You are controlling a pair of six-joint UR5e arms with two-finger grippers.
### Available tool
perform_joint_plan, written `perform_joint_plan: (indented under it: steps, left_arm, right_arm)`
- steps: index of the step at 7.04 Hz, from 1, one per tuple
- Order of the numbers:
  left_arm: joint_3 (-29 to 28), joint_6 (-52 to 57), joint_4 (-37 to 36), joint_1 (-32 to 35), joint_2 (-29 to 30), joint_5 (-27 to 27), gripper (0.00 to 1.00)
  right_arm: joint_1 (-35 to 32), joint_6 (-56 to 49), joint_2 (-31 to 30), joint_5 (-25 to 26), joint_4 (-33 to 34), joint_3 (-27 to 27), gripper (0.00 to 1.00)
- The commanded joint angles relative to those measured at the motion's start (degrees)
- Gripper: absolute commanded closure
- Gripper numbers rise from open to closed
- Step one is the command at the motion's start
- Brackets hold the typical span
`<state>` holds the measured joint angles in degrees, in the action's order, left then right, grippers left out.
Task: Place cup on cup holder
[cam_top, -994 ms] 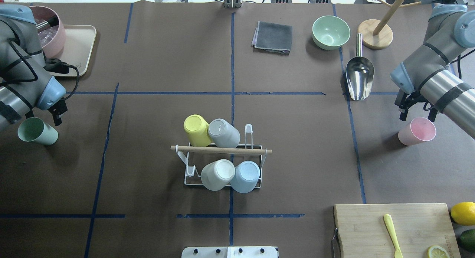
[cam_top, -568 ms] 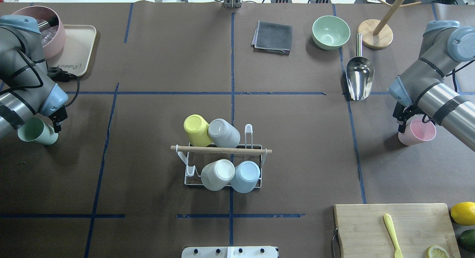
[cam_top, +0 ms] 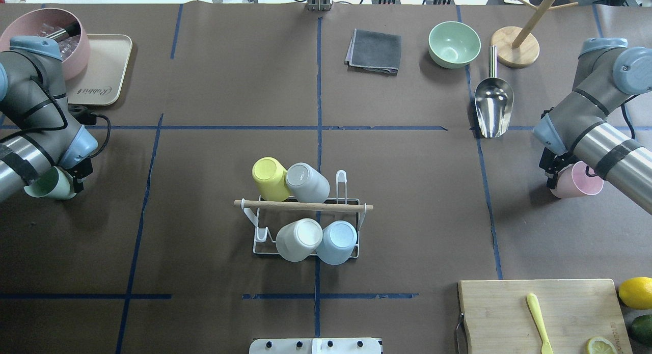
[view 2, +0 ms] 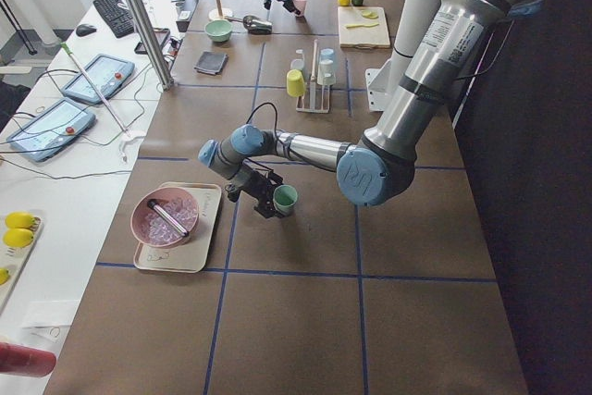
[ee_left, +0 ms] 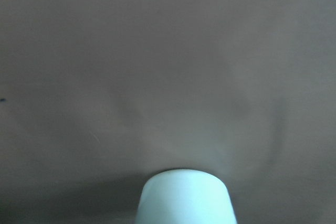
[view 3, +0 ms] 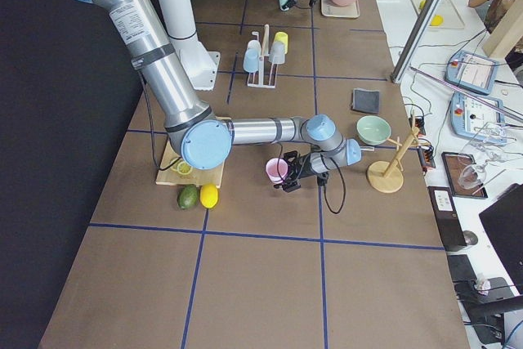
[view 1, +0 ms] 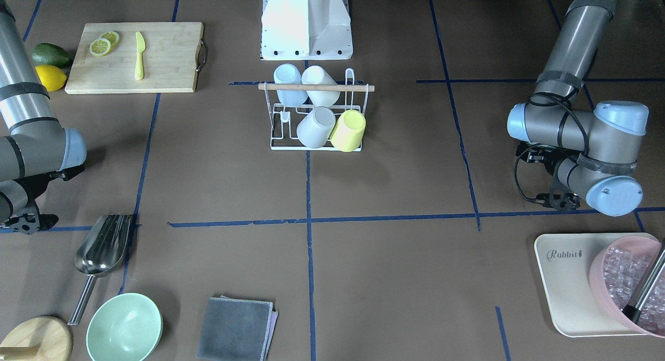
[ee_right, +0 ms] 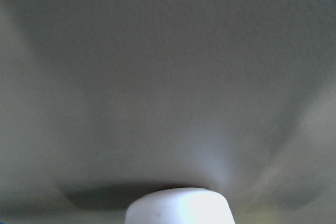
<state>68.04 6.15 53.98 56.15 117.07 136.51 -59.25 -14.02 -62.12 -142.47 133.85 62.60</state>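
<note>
The white wire cup holder (cam_top: 262, 251) with a wooden rod (cam_top: 303, 206) across its top stands mid-table and carries yellow, grey, white and light blue cups upside down. It also shows in the front-facing view (view 1: 278, 143). A green cup (cam_top: 48, 187) stands at the far left, and its side fills the bottom of the left wrist view (ee_left: 185, 198). My left gripper (cam_top: 63, 183) is low around it, apparently open. A pink cup (cam_top: 583, 181) stands at the far right and shows in the right wrist view (ee_right: 179, 206). My right gripper (cam_top: 570, 178) is low around it, apparently open.
A beige tray (cam_top: 104, 63) with a pink bowl sits far left at the back. A grey cloth (cam_top: 374, 51), green bowl (cam_top: 454, 44), metal scoop (cam_top: 493, 107) and wooden stand (cam_top: 515, 51) lie at the back right. A cutting board (cam_top: 540, 313) is front right.
Both arms have come down and inward over their cups: the left gripper now straddles the green cup, the right gripper the pink cup. The pink cup has shifted slightly to the right; the other cups stand where they were.
</note>
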Motion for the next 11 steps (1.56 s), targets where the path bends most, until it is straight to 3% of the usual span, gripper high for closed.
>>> perform_joint_plan:
  steps: [1,2,3,6,7,8,9,11]
  left_arm:
    - [-0.4,0.1,-1.1,-0.6,0.0,0.1,0.00]
    - [-0.4,2.1,-2.5,-0.6,0.0,0.1,0.00]
    - [-0.4,3.3,-3.8,-0.6,0.1,0.1,0.00]
    - [-0.3,3.7,-4.5,-0.4,-0.1,0.1,0.01]
    - [-0.1,4.1,-4.6,-0.4,-0.1,0.1,0.32]
    - [0.1,4.1,-6.3,-0.3,-0.1,0.8,0.71]
    - [0.5,4.2,-9.6,-0.3,-0.1,2.8,0.93]
    - [5.8,4.9,-15.6,0.6,-0.3,3.4,0.98]
  right_arm:
    - [0.4,0.7,0.2,0.0,-0.1,0.1,0.47]
    - [0.4,1.4,0.4,-0.1,0.0,0.1,0.91]
    - [0.4,1.5,0.5,-0.1,0.4,0.1,0.99]
    - [-2.5,2.2,0.8,1.1,0.8,2.9,1.00]
    - [-4.8,2.2,0.8,1.3,1.7,4.7,1.00]
    - [-5.7,2.1,1.0,1.5,1.8,6.9,0.99]
    - [-5.7,2.1,1.3,2.4,1.9,9.6,0.99]
    - [-6.1,2.7,1.2,3.4,3.7,18.3,1.00]
